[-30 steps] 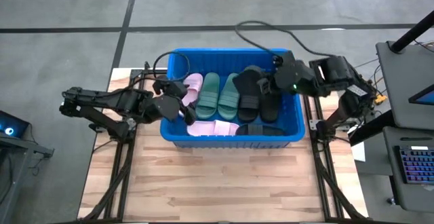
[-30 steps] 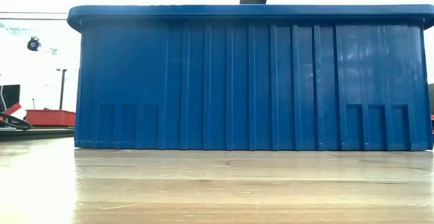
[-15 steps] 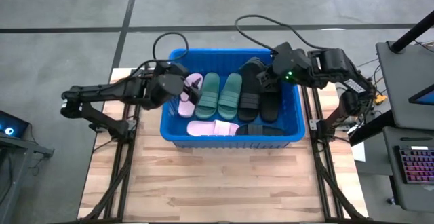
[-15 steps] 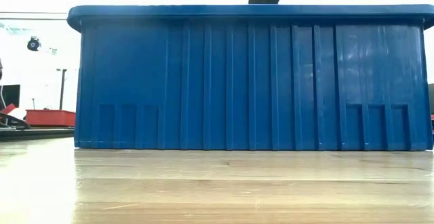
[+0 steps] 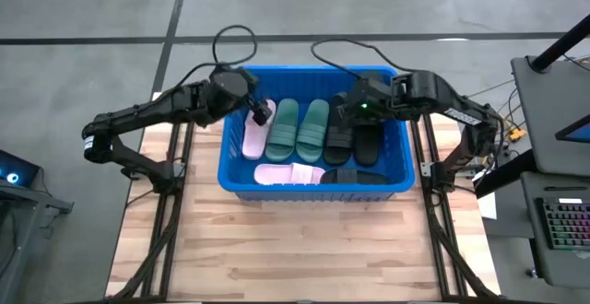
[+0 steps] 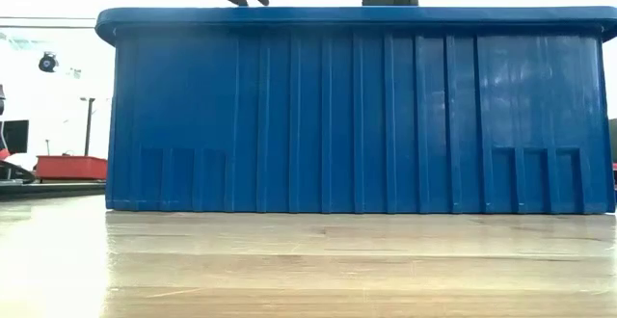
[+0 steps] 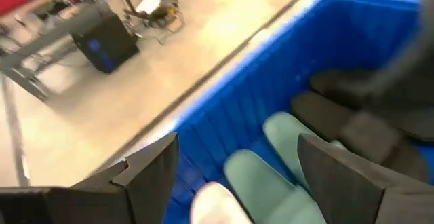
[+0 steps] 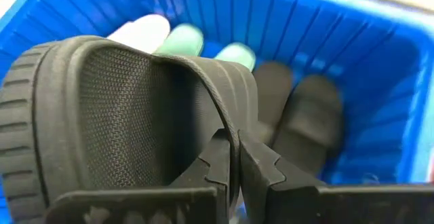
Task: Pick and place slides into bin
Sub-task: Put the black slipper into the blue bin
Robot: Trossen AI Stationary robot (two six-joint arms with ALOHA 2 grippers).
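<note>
Bin (image 5: 314,187): blue tub at the far middle of the wooden table (image 5: 304,249), ribbed wall facing the low camera.
Slides already inside: a pink one (image 5: 252,135) and a sage green pair (image 5: 298,129) lying lengthwise, black ones (image 5: 358,141) beside them, another pink one (image 5: 289,173) and a black one (image 5: 355,177) crosswise along the near wall.
Right gripper (image 8: 234,161): over the bin's far right part, jaws pressed together, pinching the strap edge of a black slide (image 8: 129,115), which hangs above the others.
Left gripper (image 5: 263,113): above the bin's left side, near the pink slide, jaws spread wide and holding nothing.
Step in hand (judged): letting the black slide go into the bin.
Doing it well: lower until the sole nears the pile, keep it inside the rim, then spread the jaws; a thin strap may cling to a finger, so lift straight up.
Risk: the two arms stand near each other; keep the left one aside.
</note>
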